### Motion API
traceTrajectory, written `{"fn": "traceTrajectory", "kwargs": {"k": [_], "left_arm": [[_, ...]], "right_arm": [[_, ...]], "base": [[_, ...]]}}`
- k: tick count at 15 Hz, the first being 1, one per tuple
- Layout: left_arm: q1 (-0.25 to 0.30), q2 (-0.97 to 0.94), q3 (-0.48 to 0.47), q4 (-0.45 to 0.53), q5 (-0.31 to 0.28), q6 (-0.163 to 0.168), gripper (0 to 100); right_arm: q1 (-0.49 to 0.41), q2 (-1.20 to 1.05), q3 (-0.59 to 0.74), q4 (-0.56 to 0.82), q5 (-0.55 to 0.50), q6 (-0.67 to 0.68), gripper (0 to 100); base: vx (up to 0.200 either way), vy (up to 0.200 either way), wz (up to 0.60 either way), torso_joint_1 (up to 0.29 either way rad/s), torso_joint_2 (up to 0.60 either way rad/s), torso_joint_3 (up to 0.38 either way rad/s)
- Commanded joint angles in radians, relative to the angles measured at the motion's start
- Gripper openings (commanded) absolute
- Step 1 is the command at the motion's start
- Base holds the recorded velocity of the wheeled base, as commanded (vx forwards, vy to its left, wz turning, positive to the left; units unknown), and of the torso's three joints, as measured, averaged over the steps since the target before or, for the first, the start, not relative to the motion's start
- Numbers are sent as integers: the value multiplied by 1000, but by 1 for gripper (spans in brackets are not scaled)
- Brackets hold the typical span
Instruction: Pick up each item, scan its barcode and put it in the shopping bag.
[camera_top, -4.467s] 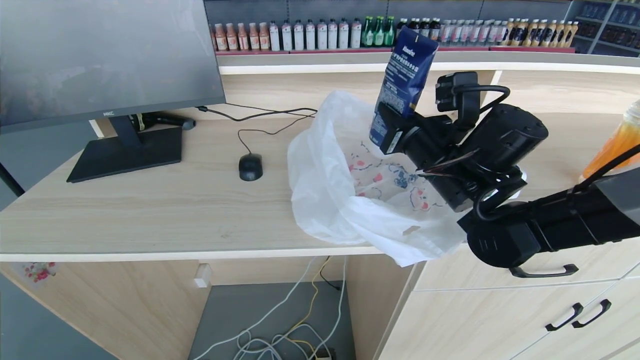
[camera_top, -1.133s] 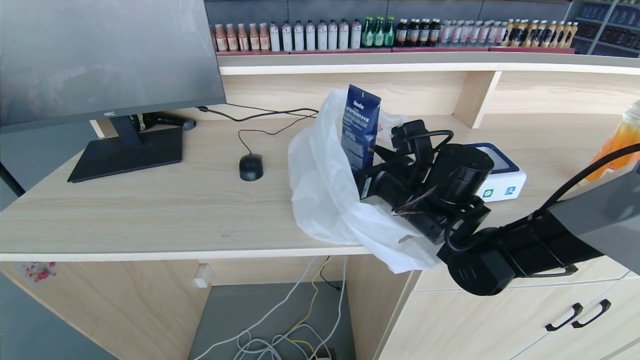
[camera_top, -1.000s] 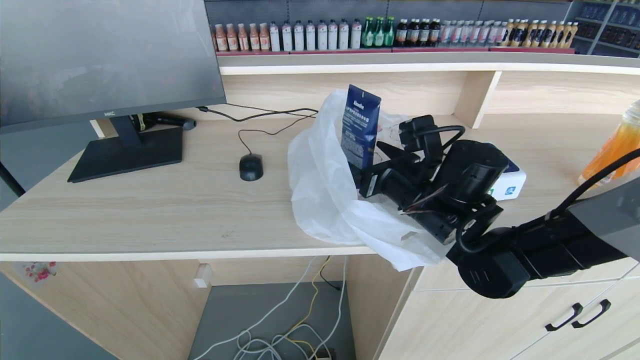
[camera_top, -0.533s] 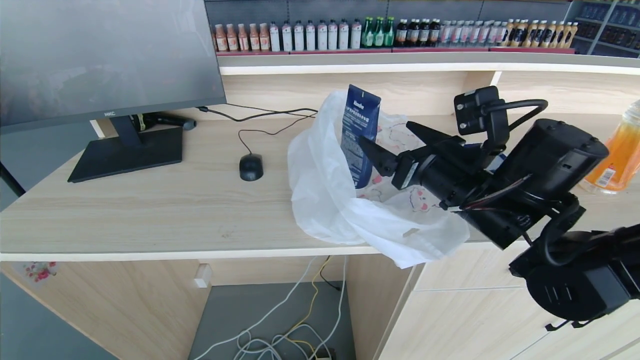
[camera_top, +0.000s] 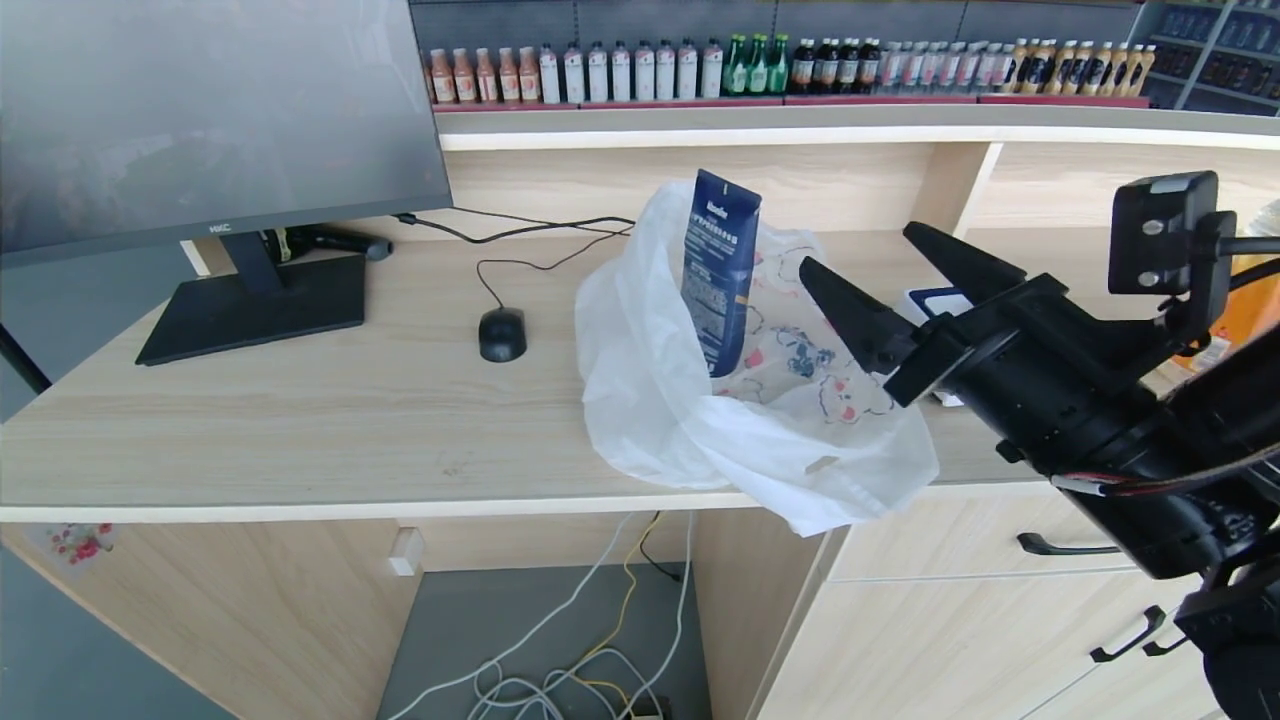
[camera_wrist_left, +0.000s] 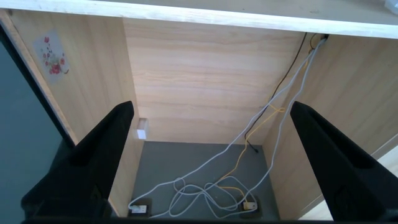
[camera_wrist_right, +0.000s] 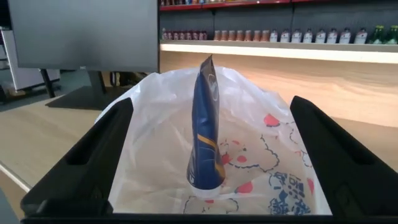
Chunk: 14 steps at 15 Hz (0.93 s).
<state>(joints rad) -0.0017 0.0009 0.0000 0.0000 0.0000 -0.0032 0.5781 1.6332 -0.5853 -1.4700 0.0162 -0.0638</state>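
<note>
- In front of the counter's near edge on the left, the left gripper (camera_wrist_left: 211, 155) hangs with its jaws spread wide and nothing between them, facing the recess where the cables (camera_wrist_left: 217, 186) trail
- On the counter top (camera_top: 300, 420) at far left stands the monitor (camera_top: 200, 110), with the mouse (camera_top: 501, 334) to its right; neither bears on the job
- Right of the mouse, the shopping bag (camera_top: 650, 400) lies open, and the blue pouch (camera_top: 720, 270) stands upright inside it, free of any grip — seconds ago it was held high above the bag, then lowered in and released
- Further right, the right gripper (camera_top: 858, 248) has pulled back from the bag toward the near right; its jaws are wide apart and empty, and its wrist view looks straight at the pouch (camera_wrist_right: 206, 124) inside the bag (camera_wrist_right: 149, 124)
- Behind its fingers sits the scanner (camera_top: 940, 300), and at far right an orange drink bottle (camera_top: 1245, 310), partly hidden by the arm
- This item looks finished — the bottle is probably next to be picked up, scanned and bagged
</note>
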Motion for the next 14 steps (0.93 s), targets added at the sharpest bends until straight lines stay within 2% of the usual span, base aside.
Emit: {"fn": "traceTrajectory", "kwargs": {"k": [1, 2, 5, 12, 14], "left_arm": [[0, -1, 0, 0, 0, 0, 100], [0, -1, 0, 0, 0, -3, 100], [0, -1, 0, 0, 0, 0, 100], [0, -1, 0, 0, 0, 0, 100], [0, -1, 0, 0, 0, -3, 100]], "right_arm": [[-18, -36, 64, -15, -1, -1, 100], [-29, -41, 68, -16, -1, 1, 100], [-84, -52, 98, -29, -4, 41, 100], [-110, -24, 87, -36, -1, 42, 100], [-110, -15, 75, -38, -1, 42, 100]], "base": [[0, 0, 0, 0, 0, 0], [0, 0, 0, 0, 0, 0], [-200, 0, 0, 5, 4, -1], [0, 0, 0, 0, 0, 0], [0, -200, 0, -5, 2, 5]]}}
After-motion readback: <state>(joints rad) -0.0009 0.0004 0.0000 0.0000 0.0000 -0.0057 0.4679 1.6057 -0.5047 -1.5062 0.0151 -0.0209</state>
